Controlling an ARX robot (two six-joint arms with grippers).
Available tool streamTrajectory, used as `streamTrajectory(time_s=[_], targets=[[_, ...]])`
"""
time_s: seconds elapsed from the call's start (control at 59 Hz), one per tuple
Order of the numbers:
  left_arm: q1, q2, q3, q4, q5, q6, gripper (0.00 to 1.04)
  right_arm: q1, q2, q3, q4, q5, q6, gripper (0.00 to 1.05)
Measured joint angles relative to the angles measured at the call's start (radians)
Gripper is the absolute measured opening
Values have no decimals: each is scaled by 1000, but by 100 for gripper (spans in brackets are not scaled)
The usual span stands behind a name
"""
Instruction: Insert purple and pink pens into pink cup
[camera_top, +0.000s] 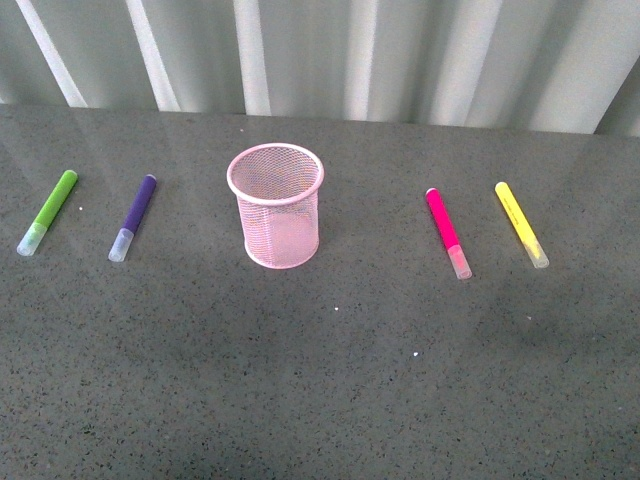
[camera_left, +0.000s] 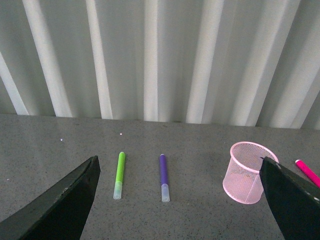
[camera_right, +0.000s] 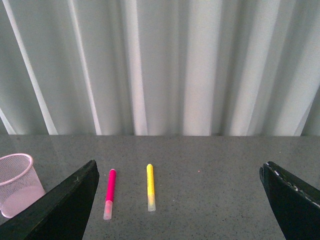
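Observation:
The pink cup (camera_top: 276, 205) stands upright and empty in the middle of the grey table; it shows too in the left wrist view (camera_left: 246, 172) and at the edge of the right wrist view (camera_right: 16, 182). The purple pen (camera_top: 133, 217) (camera_left: 163, 177) lies to the cup's left, clear cap toward me. The pink pen (camera_top: 447, 231) (camera_right: 109, 192) (camera_left: 308, 172) lies to the cup's right. Neither arm shows in the front view. My left gripper (camera_left: 180, 200) hangs open above the table, well short of the purple pen. My right gripper (camera_right: 177, 200) is open too, back from the pink pen.
A lime-green marker (camera_top: 47, 211) (camera_left: 119, 175) lies left of the purple pen. A yellow marker (camera_top: 521, 224) (camera_right: 150, 193) lies right of the pink pen. A pale pleated curtain (camera_top: 330, 55) closes off the table's far edge.

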Motion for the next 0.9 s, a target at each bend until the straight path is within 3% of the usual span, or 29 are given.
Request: streamTrajectory(time_s=[0.898], targets=[[0, 0, 0, 0, 0, 0, 98, 0, 0, 0, 0, 0, 0, 98]])
